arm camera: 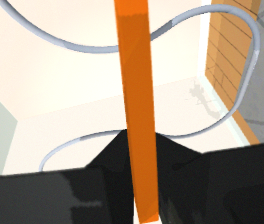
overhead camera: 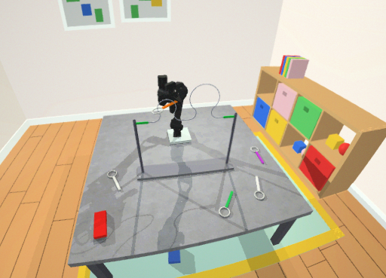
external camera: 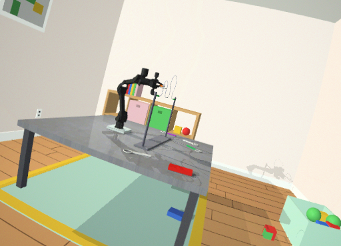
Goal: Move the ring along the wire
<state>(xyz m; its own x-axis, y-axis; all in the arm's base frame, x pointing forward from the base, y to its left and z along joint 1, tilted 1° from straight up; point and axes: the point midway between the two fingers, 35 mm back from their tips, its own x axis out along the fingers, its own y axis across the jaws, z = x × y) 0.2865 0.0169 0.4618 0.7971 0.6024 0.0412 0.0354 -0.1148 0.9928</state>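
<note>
My gripper (overhead camera: pixel 176 102) (external camera: pixel 160 85) (arm camera: pixel 134 136) is shut on the orange handle (overhead camera: pixel 169 105) (arm camera: pixel 135 90). The pale ring (overhead camera: pixel 153 111) at the handle's far end is beside the left part of the small wire loop, above the left green part (overhead camera: pixel 142 123); it looks to be around the wire, but this is too small to be sure. In the wrist view the ring is out of frame and the grey wire (arm camera: pixel 95 49) passes behind the handle and fingers; contact cannot be told. The right green part (overhead camera: pixel 228 117) is by the right post (overhead camera: pixel 231 139).
The left post (overhead camera: pixel 138 146) (external camera: pixel 149 119) stands on the same base as the right one. The wire's tall loop rises between the arm and the right post. Loose ring tools, one with a green handle (overhead camera: pixel 229 199), and a red block (overhead camera: pixel 100 224) lie on the table.
</note>
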